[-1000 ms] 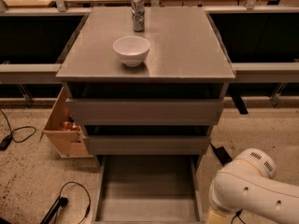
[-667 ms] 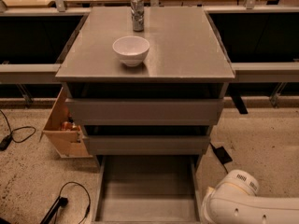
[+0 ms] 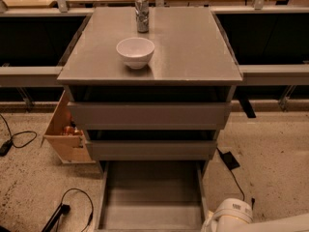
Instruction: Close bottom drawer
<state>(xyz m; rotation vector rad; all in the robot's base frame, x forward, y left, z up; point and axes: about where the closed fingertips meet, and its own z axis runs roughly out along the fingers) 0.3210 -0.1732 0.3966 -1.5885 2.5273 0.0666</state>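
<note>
The bottom drawer (image 3: 152,197) of the grey cabinet (image 3: 193,57) is pulled far out, showing a long, shallow, empty grey tray that reaches the lower edge of the view. The two grey drawers above it, the upper one (image 3: 149,115) and the middle one (image 3: 150,150), stand slightly ajar. Only a white rounded part of my arm (image 3: 234,217) shows at the lower right, beside the drawer's right side rail. My gripper itself is below the frame and out of view.
A white bowl (image 3: 135,51) and a silver can (image 3: 142,14) stand on the cabinet top. A tan wooden box (image 3: 65,129) sits on the floor at the cabinet's left. Black cables (image 3: 67,204) lie on the speckled floor at left and right. Metal rails (image 3: 275,74) run behind.
My white arm has dropped lower and further out of the frame at the lower right. The drawer and the other objects have not moved.
</note>
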